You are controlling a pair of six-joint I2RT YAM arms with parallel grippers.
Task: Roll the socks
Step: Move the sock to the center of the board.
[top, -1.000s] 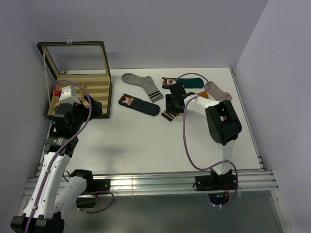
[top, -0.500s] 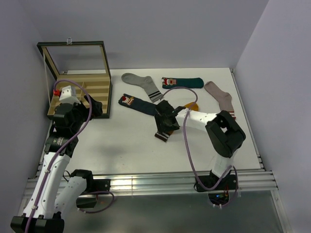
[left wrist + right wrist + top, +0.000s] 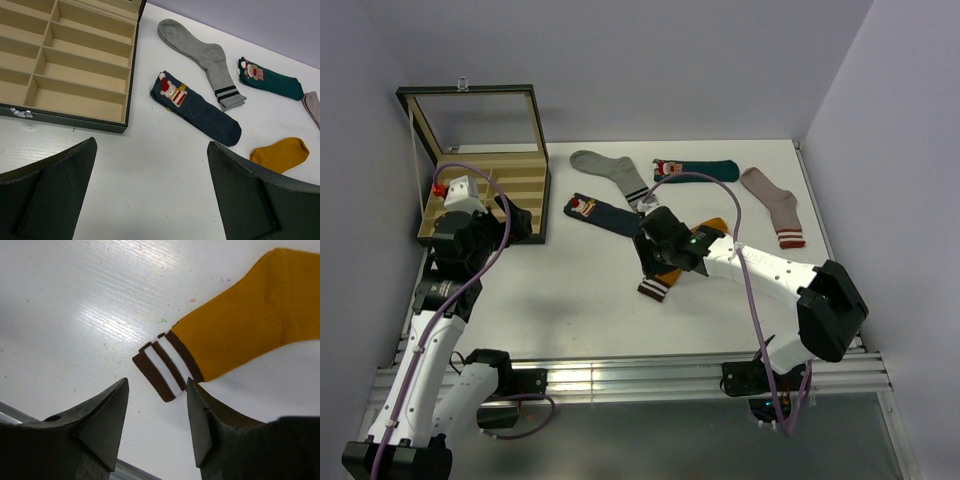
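Note:
The mustard-orange sock (image 3: 692, 250) lies flat near the table's middle, its brown-and-white striped cuff (image 3: 167, 370) toward the front. My right gripper (image 3: 157, 385) hovers open just short of that cuff, with nothing between its fingers; from above the gripper (image 3: 655, 257) covers the sock's middle. The navy sock (image 3: 608, 214) with its Christmas figure lies left of it. The dark teal sock (image 3: 695, 170) lies at the back. My left gripper (image 3: 152, 145) is open over bare table by the box corner, and the navy sock (image 3: 200, 107) and teal sock (image 3: 272, 82) lie beyond it.
An open compartment box (image 3: 485, 190) with its lid up stands at the back left. A grey striped sock (image 3: 612, 175) lies behind the navy one. A pinkish-beige sock (image 3: 775, 205) lies at the right. Walls close in the back and both sides.
My right arm swung from the back middle toward the front, and the mustard sock came with it, cuff first. Its jaws have narrowed a little. The left arm has not moved.

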